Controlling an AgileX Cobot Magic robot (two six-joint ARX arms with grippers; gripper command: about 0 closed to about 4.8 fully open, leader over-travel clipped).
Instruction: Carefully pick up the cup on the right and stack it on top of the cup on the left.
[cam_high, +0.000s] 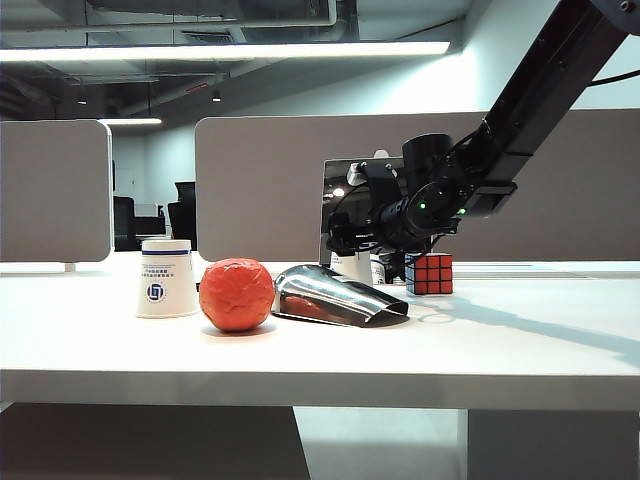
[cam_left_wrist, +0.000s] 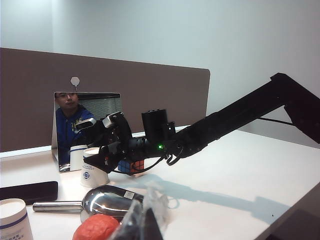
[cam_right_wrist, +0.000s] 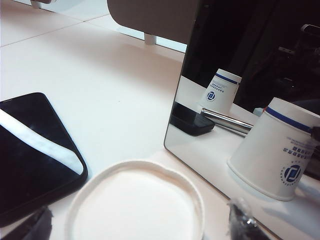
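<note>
My right tool (cam_left_wrist: 97, 150), spread wide, stands around the upturned right cup (cam_right_wrist: 136, 205) by the far mirror (cam_high: 345, 215), so I should pinch its wall gently; my left tool (cam_left_wrist: 142, 225) idles, shut and empty.

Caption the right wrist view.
Open right gripper around an upturned paper cup, between a phone and a mirror.

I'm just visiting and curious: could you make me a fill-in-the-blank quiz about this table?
The right tool stands open around the right cup, in front of the ___. The left cup stands ___ down. Between it and the metal scoop lies a red ___. The left tool hangs apart from both paper ___.
Missing: mirror; upside; ball; cups.
</note>
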